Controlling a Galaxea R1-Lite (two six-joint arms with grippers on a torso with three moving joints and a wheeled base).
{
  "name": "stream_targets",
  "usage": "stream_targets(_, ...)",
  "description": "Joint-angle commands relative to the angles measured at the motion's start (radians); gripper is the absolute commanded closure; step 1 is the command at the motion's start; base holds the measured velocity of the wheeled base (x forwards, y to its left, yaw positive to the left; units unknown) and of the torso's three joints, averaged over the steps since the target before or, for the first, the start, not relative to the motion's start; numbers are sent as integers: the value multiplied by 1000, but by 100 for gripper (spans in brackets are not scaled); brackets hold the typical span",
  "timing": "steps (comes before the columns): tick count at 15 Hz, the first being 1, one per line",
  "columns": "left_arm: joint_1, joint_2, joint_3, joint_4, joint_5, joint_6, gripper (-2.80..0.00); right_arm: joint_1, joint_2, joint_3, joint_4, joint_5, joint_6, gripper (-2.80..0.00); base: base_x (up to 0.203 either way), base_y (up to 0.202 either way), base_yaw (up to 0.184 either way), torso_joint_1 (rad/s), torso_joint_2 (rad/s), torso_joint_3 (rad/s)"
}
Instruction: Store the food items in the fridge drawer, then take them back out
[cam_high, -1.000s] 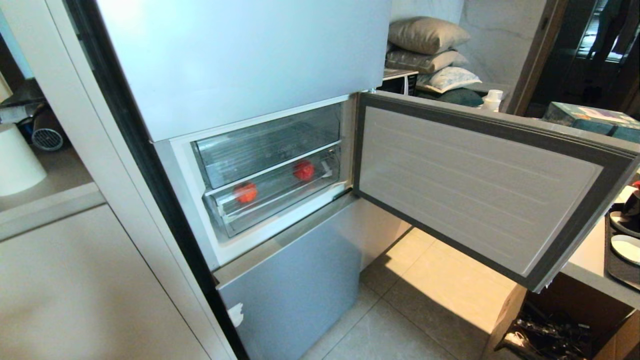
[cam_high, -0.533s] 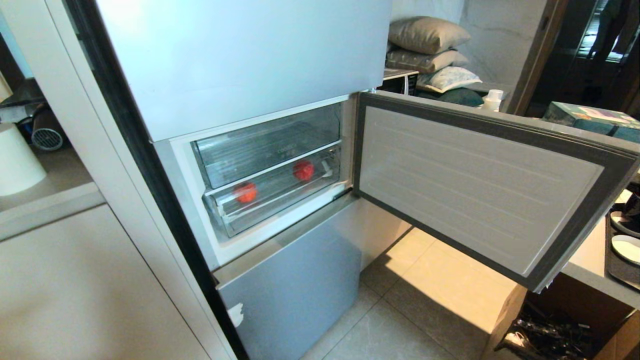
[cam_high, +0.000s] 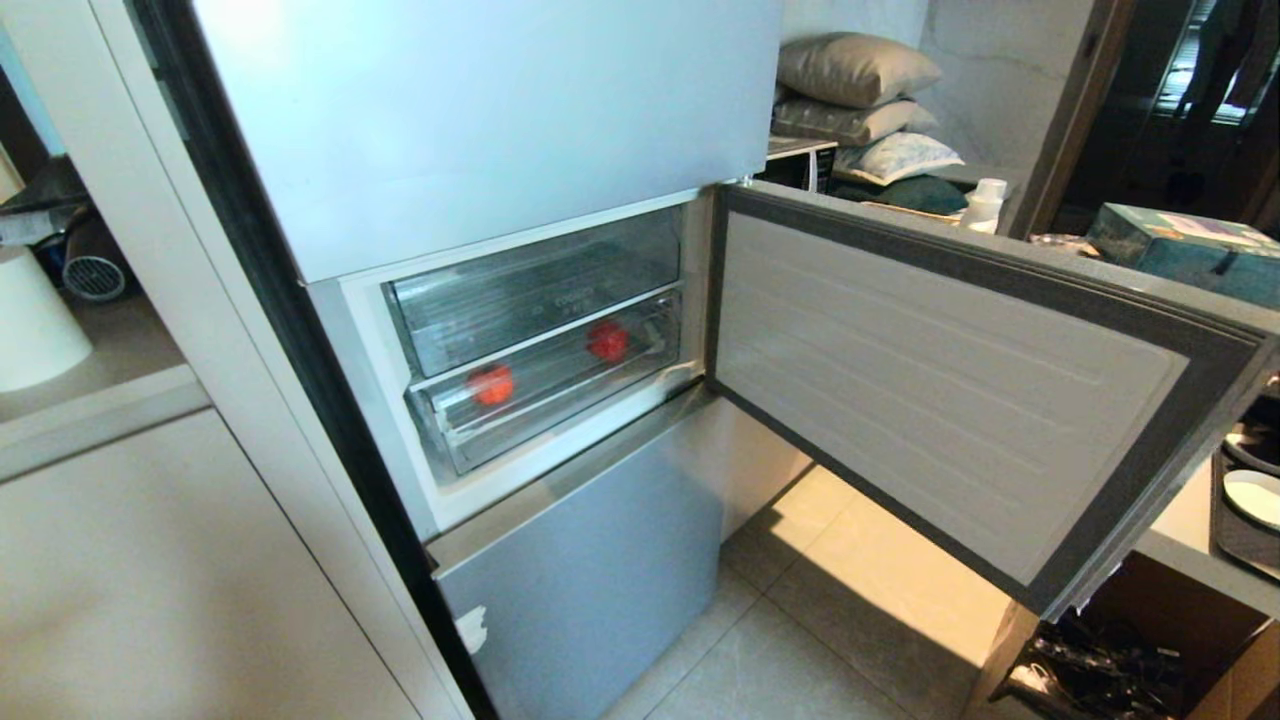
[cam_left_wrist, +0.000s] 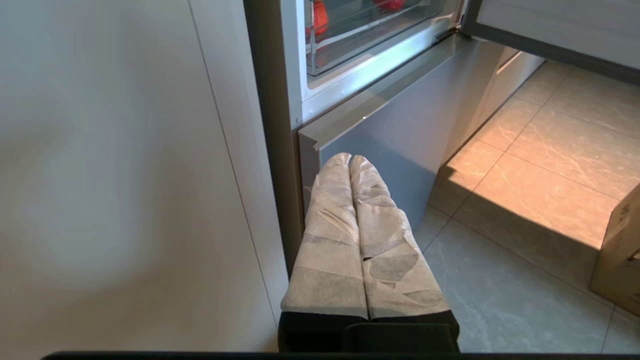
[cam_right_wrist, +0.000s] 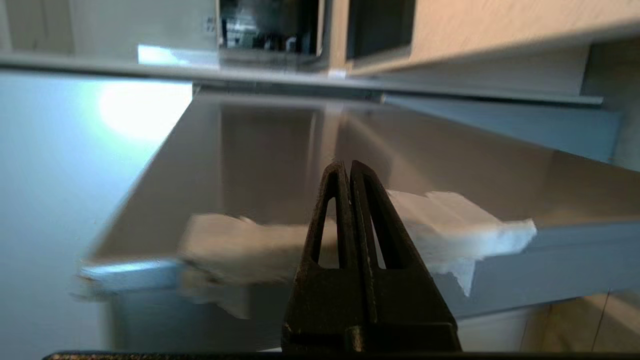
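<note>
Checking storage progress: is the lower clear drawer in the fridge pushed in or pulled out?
Pushed in: the fridge drawer sits within the compartment frame, two red food items inside it, behind its clear front.

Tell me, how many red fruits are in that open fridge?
2. One red fruit sits toward the left of the lower clear drawer, the other red fruit further right and back. More may be hidden.

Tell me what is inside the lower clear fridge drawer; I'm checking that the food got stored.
Two round red food items sit inside the fridge drawer, seen through its clear front. The drawer's back part lies under the upper bin and is hard to make out.
</note>
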Motion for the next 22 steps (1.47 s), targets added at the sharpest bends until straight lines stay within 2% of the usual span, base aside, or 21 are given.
stream_targets(1, 1, 0, 0, -1, 0, 0, 0, 0, -247, 54, -6, 26, 13, 0, 0, 0, 0, 0, 0, 0)
stream_targets(4, 1, 0, -1, 0, -1, 0, 0, 0, -476, 5, -9, 30, 92, 0, 0, 0, 0, 0, 0, 0)
stream_targets(5, 1, 0, 0, -1, 0, 0, 0, 0, -511, -33, -13, -12, 117, 0, 0, 0, 0, 0, 0, 0)
stream_targets(6, 1, 0, 0, -1, 0, 0, 0, 0, -520, -49, -16, -121, 123, 0, 0, 0, 0, 0, 0, 0)
stream_targets(7, 1, 1, -1, 0, 0, 0, 0, 0, -496, -54, -18, -236, 90, 0, 0, 0, 0, 0, 0, 0)
stream_targets(9, 1, 0, 0, 0, 0, 0, 0, 11, -401, -46, -18, -447, -107, 0, 0, 0, 0, 0, 0, 0)
stream_targets(10, 1, 0, 0, -1, -2, 0, 0, 45, -340, -40, -20, -583, -194, 0, 0, 0, 0, 0, 0, 0)
stream_targets(11, 1, 0, 0, 0, 0, 0, 0, 89, -280, -35, -26, -690, -245, 0, 0, 0, 0, 0, 0, 0)
stream_targets(12, 1, 0, 0, 0, 0, 0, 0, 135, -225, -31, -41, -740, -272, 0, 0, 0, 0, 0, 0, 0)
stream_targets(14, 1, 0, 0, 0, 0, 0, 0, 223, -109, -25, -66, -776, -313, 0, 0, 0, 0, 0, 0, 0)
stream_targets(16, 1, 0, 0, 0, 0, 0, 0, 336, 12, -27, -89, -824, -389, 0, 0, 0, 0, 0, 0, 0)
stream_targets(19, 1, 0, 0, 0, 0, 0, 0, 514, 194, -41, -204, -974, -505, 0, 0, 0, 0, 0, 0, 0)
stream_targets(22, 1, 1, 0, 0, 0, 0, 0, 698, 276, -40, -294, -1026, -560, 0, 0, 0, 0, 0, 0, 0)
